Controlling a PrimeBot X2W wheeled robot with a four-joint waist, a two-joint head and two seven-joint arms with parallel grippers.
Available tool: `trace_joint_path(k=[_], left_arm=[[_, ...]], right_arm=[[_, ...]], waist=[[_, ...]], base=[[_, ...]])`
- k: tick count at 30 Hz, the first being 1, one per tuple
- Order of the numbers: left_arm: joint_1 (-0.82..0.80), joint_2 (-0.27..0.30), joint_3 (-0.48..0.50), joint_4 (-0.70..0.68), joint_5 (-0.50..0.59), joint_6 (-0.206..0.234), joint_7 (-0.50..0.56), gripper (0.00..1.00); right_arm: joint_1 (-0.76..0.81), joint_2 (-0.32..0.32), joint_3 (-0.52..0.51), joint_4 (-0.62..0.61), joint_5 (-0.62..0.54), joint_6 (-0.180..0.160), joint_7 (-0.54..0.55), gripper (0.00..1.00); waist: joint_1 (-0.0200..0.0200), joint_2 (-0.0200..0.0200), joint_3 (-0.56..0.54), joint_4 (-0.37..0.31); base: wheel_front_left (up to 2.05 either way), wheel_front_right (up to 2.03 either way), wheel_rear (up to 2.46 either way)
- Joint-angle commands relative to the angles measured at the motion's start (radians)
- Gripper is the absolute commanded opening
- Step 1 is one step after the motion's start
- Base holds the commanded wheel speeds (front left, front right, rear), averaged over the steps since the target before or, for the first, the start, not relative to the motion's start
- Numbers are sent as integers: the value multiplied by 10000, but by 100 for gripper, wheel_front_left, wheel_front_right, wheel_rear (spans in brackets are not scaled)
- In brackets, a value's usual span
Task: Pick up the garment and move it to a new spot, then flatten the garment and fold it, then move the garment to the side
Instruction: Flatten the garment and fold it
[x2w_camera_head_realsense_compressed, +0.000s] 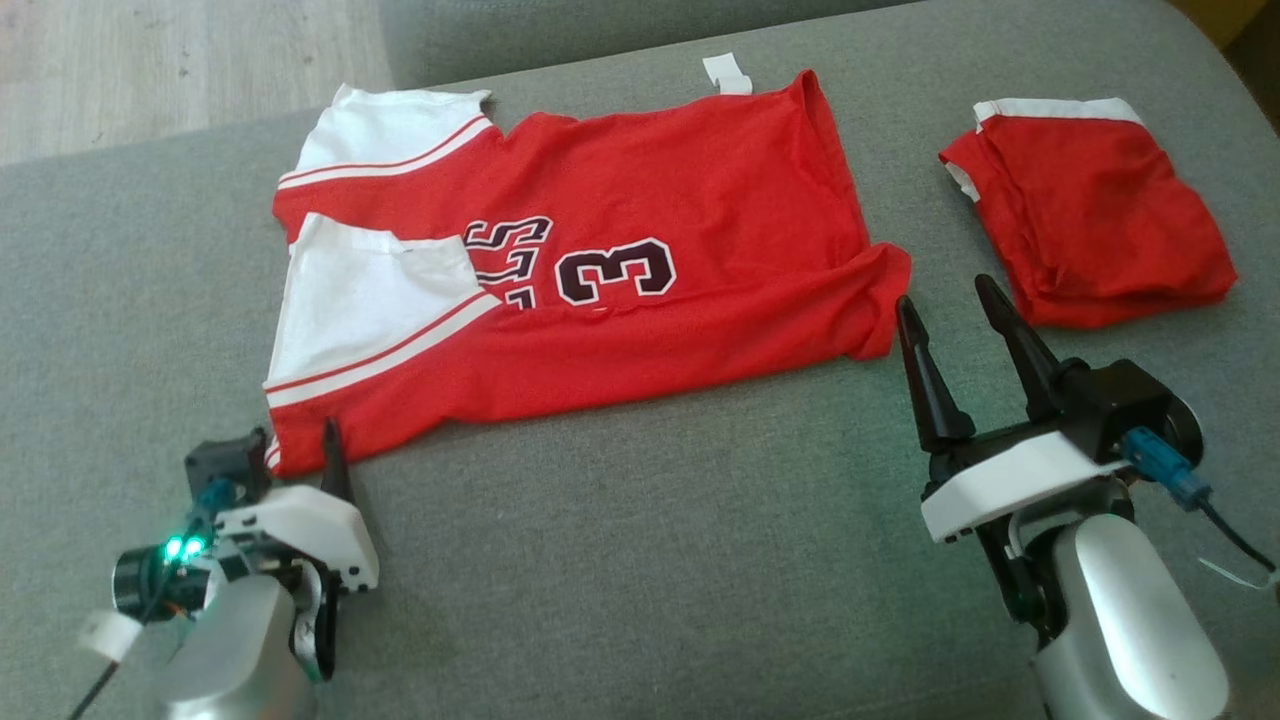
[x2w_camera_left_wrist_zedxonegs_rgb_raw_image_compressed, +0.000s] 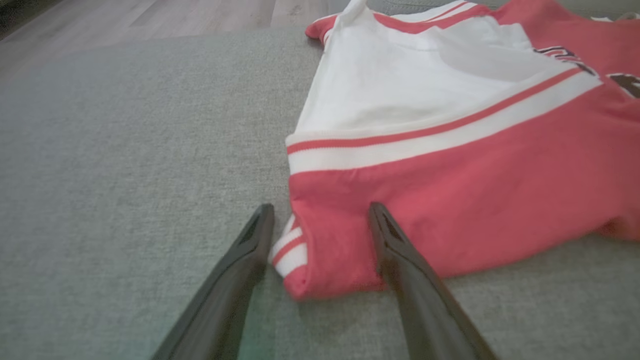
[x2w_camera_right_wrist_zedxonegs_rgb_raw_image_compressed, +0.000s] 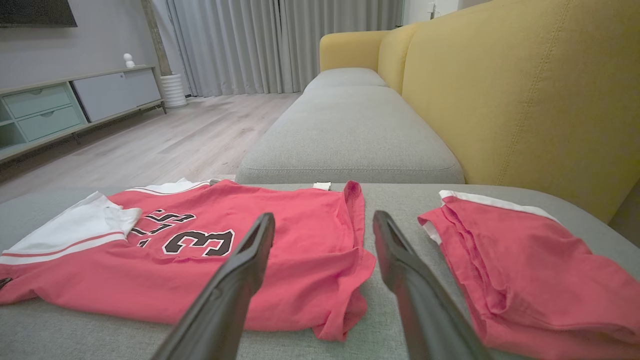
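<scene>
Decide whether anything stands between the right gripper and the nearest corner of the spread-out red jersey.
Nothing visible does. The right gripper, open, is right at a corner of the jersey, with just bare grey cushion around it. The folded red garment lies off to the right, apart from both.

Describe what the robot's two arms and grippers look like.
The left gripper and right gripper each have two long, tapered black fingers on a white housing. The forearms are smooth silver-grey shells. Green lights glow at the left wrist; a blue plug with a dark cable sits at the right.
</scene>
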Motion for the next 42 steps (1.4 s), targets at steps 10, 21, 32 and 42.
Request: trace_joint_path(k=[10, 21, 32, 42], left_arm=[[-612, 209, -32, 807, -124, -181, 918, 0], [-791, -18, 78, -631, -171, -227, -1099, 0], [-768, -3, -88, -2454, 51, -131, -1397, 0], [-738, -12, -406, -3004, 122, -137, -1139, 0]], right_arm=[[-472, 126, 506, -149, 143, -7, 30, 100], [-774, 280, -823, 1507, 3, -7, 1551, 100], [-2125, 352, -1790, 4017, 271, -7, 2198, 100], [-3332, 354, -1689, 6552, -92, -7, 2246, 100]], waist=[[-2, 0, -106, 16], [-2, 0, -519, 615], [-2, 0, -219, 1372], [-2, 0, 168, 1722]], base=[[0, 0, 0], [0, 0, 0], [0, 0, 0], [0, 0, 0]])
